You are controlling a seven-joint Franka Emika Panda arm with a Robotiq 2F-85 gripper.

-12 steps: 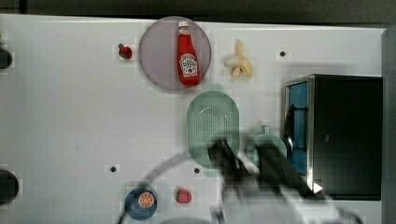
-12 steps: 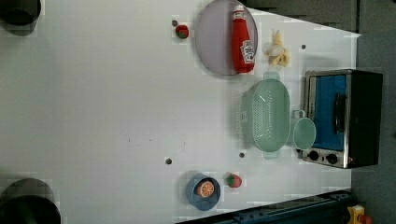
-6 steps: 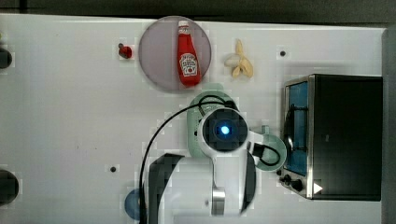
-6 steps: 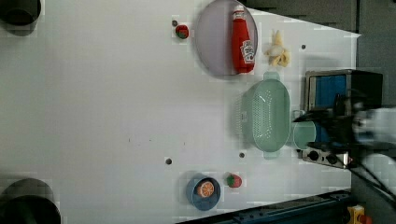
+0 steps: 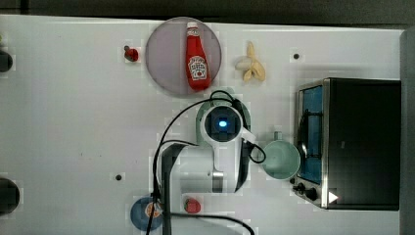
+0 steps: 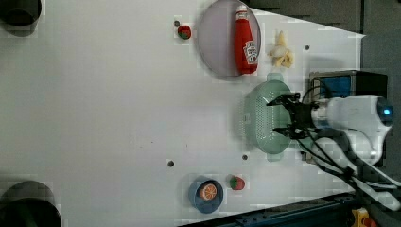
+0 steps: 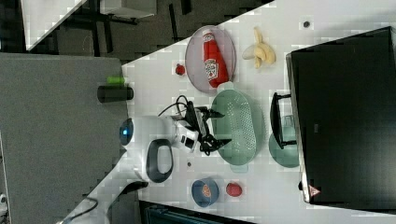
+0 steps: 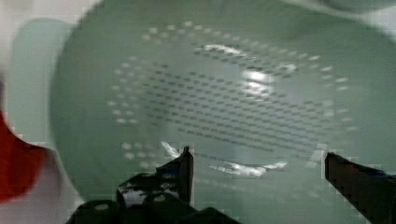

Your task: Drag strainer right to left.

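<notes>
The strainer [image 6: 259,119] is a pale mint-green oblong colander lying on the white table, between the plate and the oven. It also shows in the right view [image 7: 239,125], and its perforated inside shows in the wrist view [image 8: 224,88]. In the top view the arm covers most of the strainer, leaving only its rim [image 5: 199,126] showing. My gripper [image 6: 274,117] hangs over the strainer's inside, open, with nothing between its fingers [image 8: 184,161]. The right view has the gripper [image 7: 223,127] above the strainer's near rim.
A round mint-green mug [image 5: 280,159] stands beside the strainer, against a black toaster oven [image 5: 359,142]. A plate [image 5: 166,58] holds a ketchup bottle [image 5: 197,58]. A banana [image 5: 252,68], a blue bowl [image 6: 206,194] and small red fruits [image 5: 192,205] lie around.
The arm has come down from high above and now stands over the strainer. The strainer and the other objects have not moved.
</notes>
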